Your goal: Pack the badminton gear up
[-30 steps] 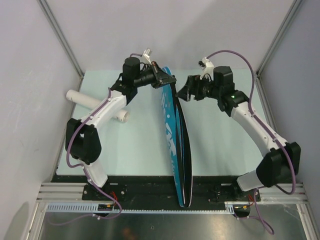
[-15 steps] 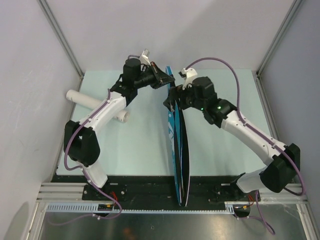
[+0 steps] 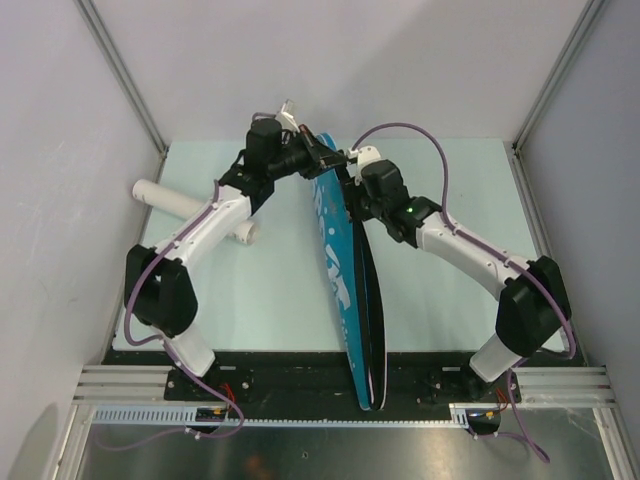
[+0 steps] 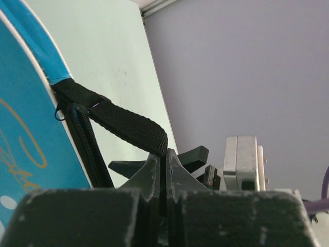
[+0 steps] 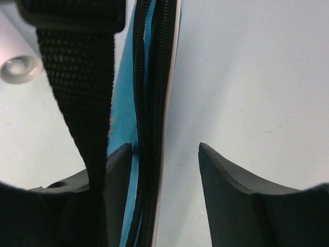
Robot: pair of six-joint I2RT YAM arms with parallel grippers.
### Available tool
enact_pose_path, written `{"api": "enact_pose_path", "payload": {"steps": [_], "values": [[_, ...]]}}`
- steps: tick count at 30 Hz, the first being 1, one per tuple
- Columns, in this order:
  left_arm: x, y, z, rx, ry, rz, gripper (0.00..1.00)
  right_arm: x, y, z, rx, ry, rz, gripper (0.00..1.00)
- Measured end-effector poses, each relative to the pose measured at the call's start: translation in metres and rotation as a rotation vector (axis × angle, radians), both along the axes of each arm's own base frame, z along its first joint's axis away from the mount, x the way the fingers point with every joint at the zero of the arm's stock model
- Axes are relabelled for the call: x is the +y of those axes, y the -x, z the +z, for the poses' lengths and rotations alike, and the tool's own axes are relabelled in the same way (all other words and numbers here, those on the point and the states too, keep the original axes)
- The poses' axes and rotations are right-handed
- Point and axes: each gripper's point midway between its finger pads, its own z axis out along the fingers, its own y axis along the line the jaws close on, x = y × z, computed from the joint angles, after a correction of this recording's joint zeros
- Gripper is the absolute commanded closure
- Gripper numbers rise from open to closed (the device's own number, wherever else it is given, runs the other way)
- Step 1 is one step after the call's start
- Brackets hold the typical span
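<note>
**Top external.** The blue racket bag [image 3: 345,290] stands on its long edge on the pale green table [image 3: 270,290]. It runs from the near edge, between the two arm bases, to the far middle. The left gripper [image 3: 328,158] is at the bag's far tip, with its fingers together; what it pinches does not resolve from here. The right gripper [image 3: 349,198] is pressed up against the bag's right face, just near of the left one. Its opening cannot be read from this view. A white cardboard tube [image 3: 165,195] lies at far left, well apart from the bag and partly under the left forearm.

**Left wrist.** The jaws are closed tight on the end of the black strap [image 4: 128,126]. The webbing rises from the fingers up to the bag's tip, where it meets the blue fabric and the zipper [image 4: 85,139]. The bag fills the left of the frame, with gold lettering on it. Dark parts and a metal block sit just behind the fingers; I cannot identify them.

**Right wrist.** The jaws are spread wide. The bag's zipped edge runs down between the two fingers [image 5: 226,180]. It sits hard against the finger on the left of the frame and well clear of the other. The strap hangs in the left foreground. The tube's open end shows at upper left.
</note>
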Motion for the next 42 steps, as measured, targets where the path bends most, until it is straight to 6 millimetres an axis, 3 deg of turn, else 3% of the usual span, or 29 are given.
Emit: {"api": "enact_pose_path", "payload": {"steps": [1,2,3,4,5,6,8,10,12,16,21,25,27,28,29,33,34,37,42], "values": [[0.001,0.000,0.000,0.002,-0.003,0.005,1.00,0.005,0.000,0.000,0.014,-0.028,0.040,0.67],[0.001,0.000,0.000,0.000,-0.006,0.009,1.00,0.003,-0.002,0.000,0.016,-0.037,0.046,0.74],[0.001,0.000,0.000,-0.004,-0.011,0.009,0.91,0.006,-0.003,0.002,0.024,-0.063,0.081,0.78],[0.002,0.000,-0.001,-0.008,-0.018,0.008,0.83,0.010,-0.003,0.005,0.028,-0.098,0.122,0.93],[0.002,0.000,-0.002,-0.017,-0.026,0.006,0.73,0.014,-0.003,0.008,0.037,-0.135,0.165,0.98],[0.002,0.001,-0.003,-0.030,-0.041,0.000,0.54,0.016,-0.003,0.009,0.049,-0.172,0.198,1.00],[0.004,0.000,-0.003,-0.065,-0.069,-0.014,0.36,0.019,-0.004,0.011,0.085,-0.249,0.275,1.00],[0.006,0.001,0.001,-0.112,-0.089,-0.046,0.24,0.017,-0.005,0.008,0.126,-0.309,0.327,1.00],[0.012,0.001,0.006,-0.161,-0.105,-0.083,0.20,0.015,-0.005,0.004,0.170,-0.381,0.379,1.00],[0.043,-0.009,0.012,-0.224,-0.131,-0.092,0.21,0.015,0.001,0.005,0.229,-0.498,0.483,1.00],[0.090,-0.033,0.020,-0.244,-0.168,0.042,0.19,0.030,0.019,0.008,0.297,-0.599,0.635,1.00],[0.101,-0.041,0.004,-0.197,-0.230,0.107,0.13,0.037,0.029,0.007,0.344,-0.648,0.707,1.00],[0.105,-0.043,-0.005,-0.192,-0.275,0.122,0.23,0.038,0.032,0.006,0.357,-0.656,0.723,1.00],[0.108,-0.043,-0.009,-0.203,-0.307,0.120,0.41,0.038,0.034,0.006,0.362,-0.658,0.731,1.00],[0.110,-0.044,-0.011,-0.219,-0.337,0.118,0.49,0.037,0.034,0.006,0.366,-0.660,0.734,1.00],[0.127,-0.038,-0.028,-0.275,-0.454,0.142,0.53,0.033,0.032,0.005,0.372,-0.663,0.721,1.00],[0.129,-0.032,-0.031,-0.281,-0.462,0.138,0.59,0.032,0.031,0.004,0.374,-0.662,0.713,1.00],[0.124,-0.011,-0.040,-0.275,-0.397,0.099,0.65,0.030,0.028,0.002,0.375,-0.658,0.691,1.00],[0.099,0.004,-0.047,-0.237,-0.161,0.018,0.64,0.031,0.026,0.000,0.373,-0.652,0.674,1.00]]}}
